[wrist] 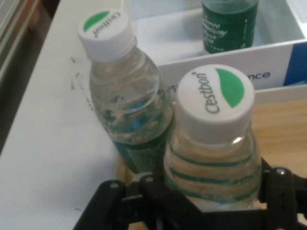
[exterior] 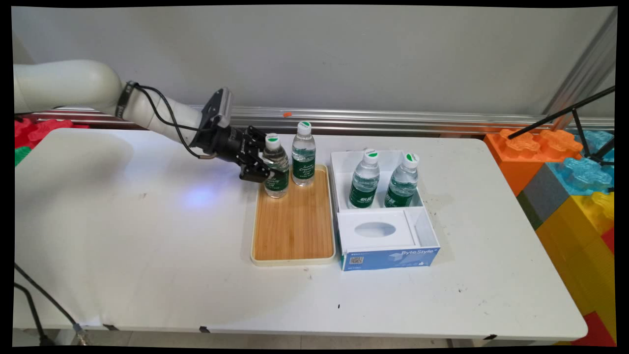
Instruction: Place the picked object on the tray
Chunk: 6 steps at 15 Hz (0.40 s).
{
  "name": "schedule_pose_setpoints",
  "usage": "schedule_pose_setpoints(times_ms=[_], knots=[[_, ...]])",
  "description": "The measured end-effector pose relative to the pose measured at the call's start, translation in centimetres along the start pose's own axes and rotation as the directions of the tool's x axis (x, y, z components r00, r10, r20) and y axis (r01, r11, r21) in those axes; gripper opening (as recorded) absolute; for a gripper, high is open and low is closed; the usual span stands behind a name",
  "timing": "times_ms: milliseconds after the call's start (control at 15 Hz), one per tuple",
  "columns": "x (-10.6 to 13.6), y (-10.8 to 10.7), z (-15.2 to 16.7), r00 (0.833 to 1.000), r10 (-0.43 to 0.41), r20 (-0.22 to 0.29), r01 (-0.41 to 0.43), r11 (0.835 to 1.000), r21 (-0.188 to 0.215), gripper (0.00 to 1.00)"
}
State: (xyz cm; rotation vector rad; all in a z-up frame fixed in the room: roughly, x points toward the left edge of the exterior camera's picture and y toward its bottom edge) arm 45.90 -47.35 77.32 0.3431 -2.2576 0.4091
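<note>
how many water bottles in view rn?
4. Two stand on the wooden tray: one between the jaws, one just behind it. Two more stand in the white box's rear compartment.

The arm [exterior: 73, 91] is glossy white with rounded links and a black band at the wrist. Thin black cables [exterior: 164, 115] loop along it. A grey camera block [exterior: 219, 105] tops the black gripper [exterior: 258, 160], whose linkage shows silver screws [wrist: 114, 184].

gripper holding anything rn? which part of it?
Yes: the gripper is shut on the left water bottle on the bamboo tray, gripping the body at the label, below the shoulder, with one finger on each side. The cap is free.
</note>
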Motion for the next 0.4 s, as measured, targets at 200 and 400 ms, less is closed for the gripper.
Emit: schedule_pose_setpoints(times_ms=[200, 400], knots=[[-0.55, -0.02, 0.64, 1.0, 0.003, 0.001, -0.003, 1.0, -0.011, 0.0], [-0.86, -0.14, 1.06, 1.0, 0.007, 0.002, -0.007, 1.0, -0.022, 1.0]])
